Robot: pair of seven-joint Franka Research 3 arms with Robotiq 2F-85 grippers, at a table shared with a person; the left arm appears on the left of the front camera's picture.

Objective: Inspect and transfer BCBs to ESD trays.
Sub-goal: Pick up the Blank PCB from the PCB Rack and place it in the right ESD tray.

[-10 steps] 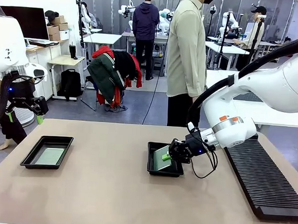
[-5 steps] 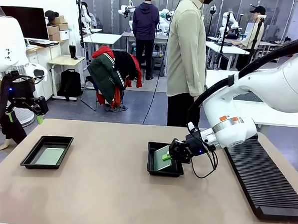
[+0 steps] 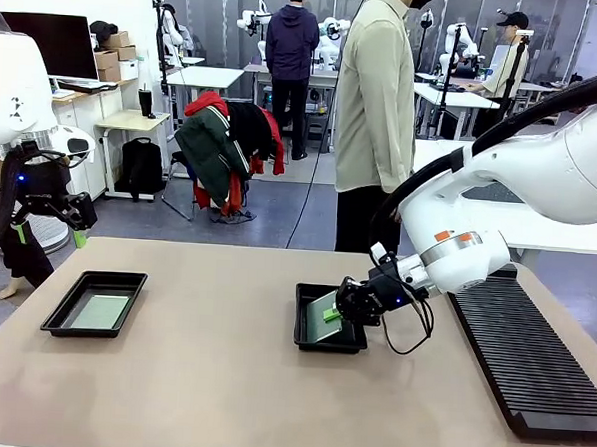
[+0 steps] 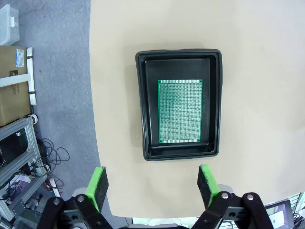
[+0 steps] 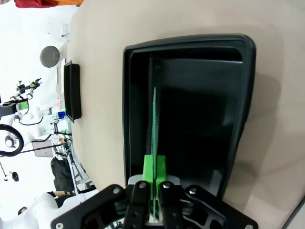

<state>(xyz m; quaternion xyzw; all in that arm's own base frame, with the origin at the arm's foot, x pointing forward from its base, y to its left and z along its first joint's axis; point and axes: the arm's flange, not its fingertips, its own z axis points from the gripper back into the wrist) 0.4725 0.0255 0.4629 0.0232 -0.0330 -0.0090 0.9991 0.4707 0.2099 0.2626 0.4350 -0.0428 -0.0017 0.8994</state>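
While pinched edge-on, BCB [image 5: 154,119] lengthwise along tray [image 5: 238,95].

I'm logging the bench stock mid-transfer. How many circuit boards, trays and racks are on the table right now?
BCBs: 2, one lying flat in the left tray, one held on edge in the right gripper over the middle tray
ESD trays: 2, left, middle
Slotted rack: 1
Total: 5
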